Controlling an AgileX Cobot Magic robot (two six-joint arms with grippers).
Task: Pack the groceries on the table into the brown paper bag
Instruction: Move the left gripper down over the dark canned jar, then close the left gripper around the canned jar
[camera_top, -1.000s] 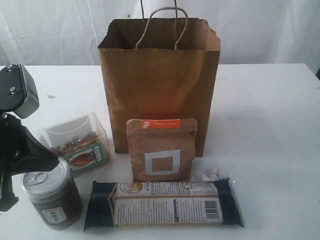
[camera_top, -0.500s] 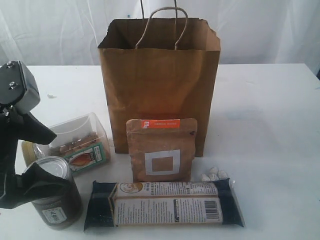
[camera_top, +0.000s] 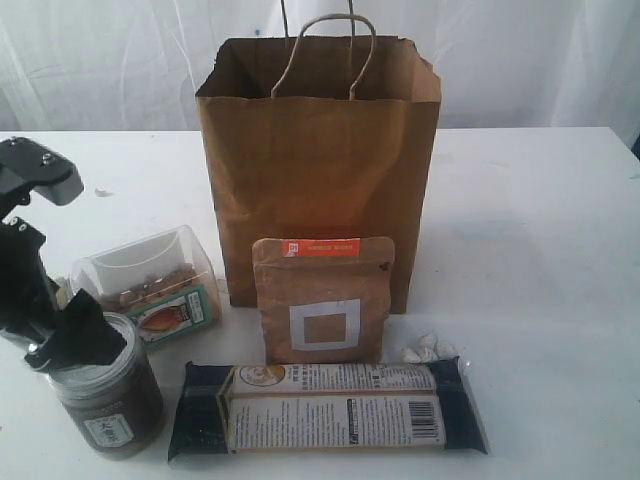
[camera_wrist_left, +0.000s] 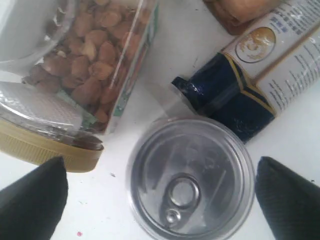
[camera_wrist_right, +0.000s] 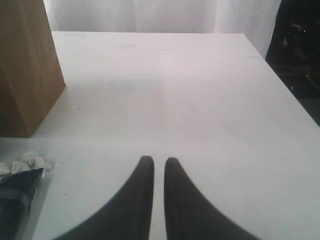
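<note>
Down at 7 o'clock on the white table (camera_top: 540, 250), the left hand (camera_wrist_left: 161, 192) is spread wide around the silver-lidded dark jar (camera_top: 108, 395). The right hand (camera_wrist_right: 159, 170) is closed, holding nothing. Not packed yet, the jar sits outside the tall brown paper bag (camera_top: 320, 160) at 12 o'clock.

Ext view: you've got a white draped fabric backdrop (camera_top: 520, 60) across the whole rear. Soft vertical folds, light coming thru, brighter patches at top L and top R. Same cloth (camera_wrist_right: 165, 15) shows in R wrist view, pleats visible.

Small cluster of white lumpy pieces (camera_top: 428, 349), lower R of centre in ext view. Approx 3 or 4 bits, irregular, touching each other. What they are: can't tell. You'll find the same lumps (camera_wrist_right: 22, 161) in R wrist view, bunched tight.

R wrist view also gives you a dark shadowed area (camera_wrist_right: 295, 55) next to where the cloth ends. Blurred, contents not readable.
</note>
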